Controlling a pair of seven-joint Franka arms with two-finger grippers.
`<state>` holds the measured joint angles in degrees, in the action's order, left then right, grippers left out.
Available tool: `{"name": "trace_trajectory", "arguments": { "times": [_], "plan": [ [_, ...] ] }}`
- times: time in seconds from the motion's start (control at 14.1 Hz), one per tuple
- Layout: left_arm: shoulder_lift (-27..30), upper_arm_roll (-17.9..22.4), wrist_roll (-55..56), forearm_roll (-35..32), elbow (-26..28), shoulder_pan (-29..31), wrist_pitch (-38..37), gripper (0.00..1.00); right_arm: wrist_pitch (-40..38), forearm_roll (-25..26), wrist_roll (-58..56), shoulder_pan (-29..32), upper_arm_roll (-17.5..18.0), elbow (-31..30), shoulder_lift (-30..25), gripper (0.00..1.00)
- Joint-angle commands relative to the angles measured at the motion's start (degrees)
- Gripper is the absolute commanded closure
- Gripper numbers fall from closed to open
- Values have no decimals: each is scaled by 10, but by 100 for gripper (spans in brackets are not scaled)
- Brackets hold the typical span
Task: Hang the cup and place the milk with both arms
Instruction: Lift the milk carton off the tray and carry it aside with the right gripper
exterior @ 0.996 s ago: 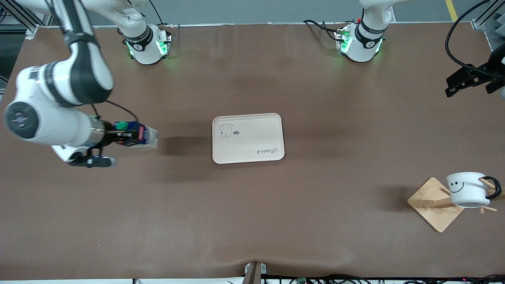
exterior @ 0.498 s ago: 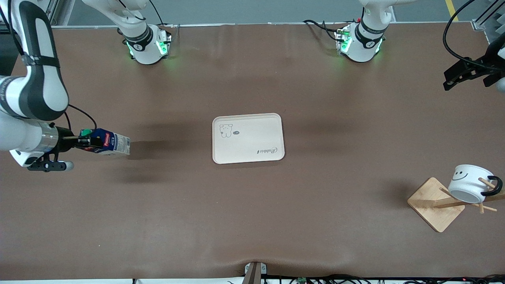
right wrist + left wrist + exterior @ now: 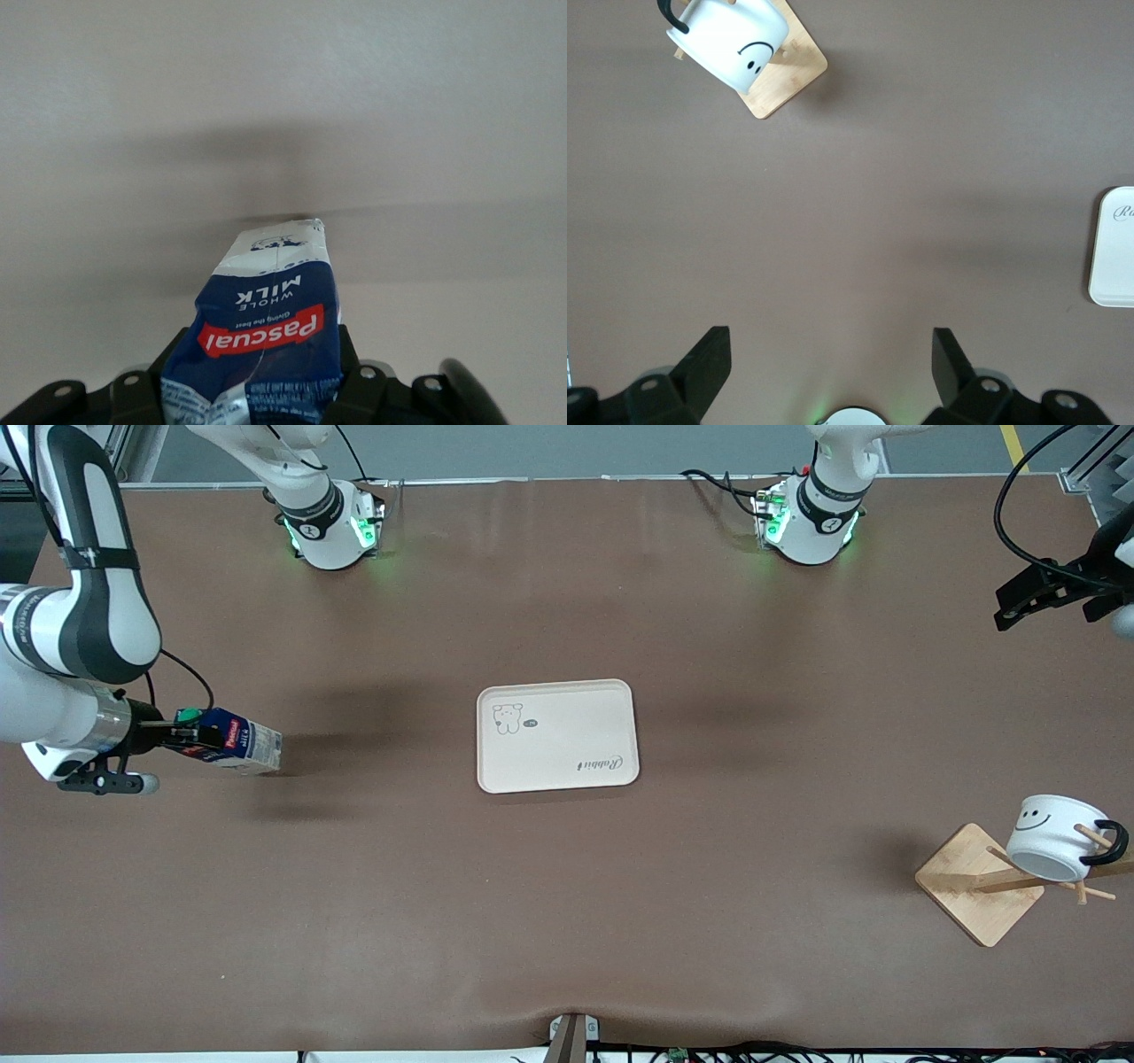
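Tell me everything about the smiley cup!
The cup is small, white and glossy, with a black smiley face and a black loop handle. It hangs by that handle on a peg of the wooden rack, tipped sideways so its side faces the front camera. Only the rack touches it. It sits at the left arm's end of the table, nearer the front camera than the tray.

The tray (image 3: 1114, 248) is cut off at 3 o'clock in the left wrist view; the milk carton's (image 3: 266, 341) cap end is hidden between the right end effector's (image 3: 261, 390) fingers.
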<state>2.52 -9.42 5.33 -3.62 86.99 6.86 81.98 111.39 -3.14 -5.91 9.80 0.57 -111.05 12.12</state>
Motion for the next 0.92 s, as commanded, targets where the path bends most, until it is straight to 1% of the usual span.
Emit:
{"name": "trace_trajectory", "arguments": {
  "times": [0.0, 0.14, 0.43, 0.5, 0.57, 0.64, 0.71, 0.78, 0.85],
  "plan": [
    [-1, 3, -3, 10, 1, 0, 3, 0, 9, 9, 1, 17, 11, -47, -30, 100],
    [-5, 4, -3, 10, 1, 0, 9, 0, 11, 9, 2, 18, 12, -61, -32, 100],
    [-1, 3, -3, 19, 21, 1, 34, 0, 20, 9, 1, 15, 12, -83, -31, 100],
    [-1, 3, -3, 19, 22, 1, 40, 0, 24, 9, 1, 15, 12, -89, -31, 95],
    [-1, 3, -3, 19, 26, 1, 43, 0, 27, 9, 1, 15, 12, -93, -29, 83],
    [-1, 3, -3, 19, 27, 1, 47, 0, 30, 9, 1, 15, 12, -94, -26, 65],
    [-1, 3, -3, 19, 29, 1, 48, 0, 30, 9, 1, 15, 12, -94, -25, 40],
    [-1, 3, -3, 19, 29, 1, 49, 0, 29, 9, 2, 14, 12, -93, -24, 17],
    [0, 3, -3, 19, 29, 1, 49, 0, 29, 9, 2, 14, 12, -93, -24, 3]
  ]
}}
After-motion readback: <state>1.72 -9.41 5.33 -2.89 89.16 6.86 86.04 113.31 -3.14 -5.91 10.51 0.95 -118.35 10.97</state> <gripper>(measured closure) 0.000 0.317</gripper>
